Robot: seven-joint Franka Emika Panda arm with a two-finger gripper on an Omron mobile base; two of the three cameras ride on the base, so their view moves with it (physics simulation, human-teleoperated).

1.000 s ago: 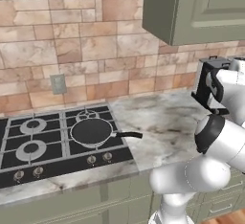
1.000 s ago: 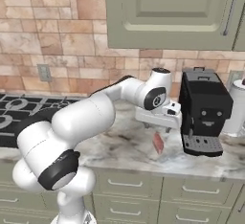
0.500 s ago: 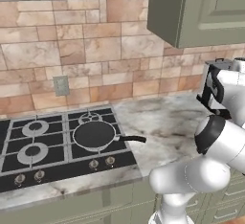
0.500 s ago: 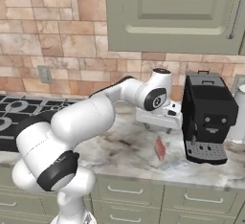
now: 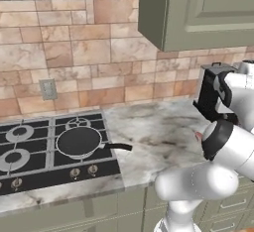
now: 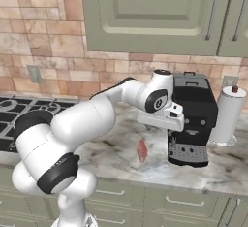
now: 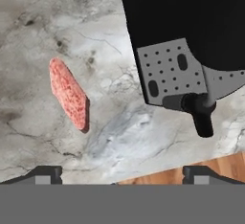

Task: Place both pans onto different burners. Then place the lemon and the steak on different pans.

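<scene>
A black pan [image 5: 78,142] with a thin black handle sits on the front right burner of the cooktop [image 5: 30,176]. A bare burner [image 5: 20,133] lies at the back left. The steak [image 7: 69,94], a pinkish-red slab, lies on the marble counter just left of the coffee machine [image 7: 191,27]. In the right base view the steak [image 6: 142,150] is a little below and left of my gripper [image 6: 156,125]. My gripper [image 7: 122,175] hovers above the counter, open, with nothing between its fingertips. The lemon is out of view.
The black coffee machine [image 6: 191,119] stands close to the right of the hand, its drip tray [image 7: 172,72] near the counter's front edge. A paper towel roll [image 6: 227,114] stands further right. Upper cabinets [image 6: 160,12] hang overhead.
The whole scene has slid left in both base views, so the base has moved. The gripper stays open above the counter near the steak; the pan and steak lie as before.
</scene>
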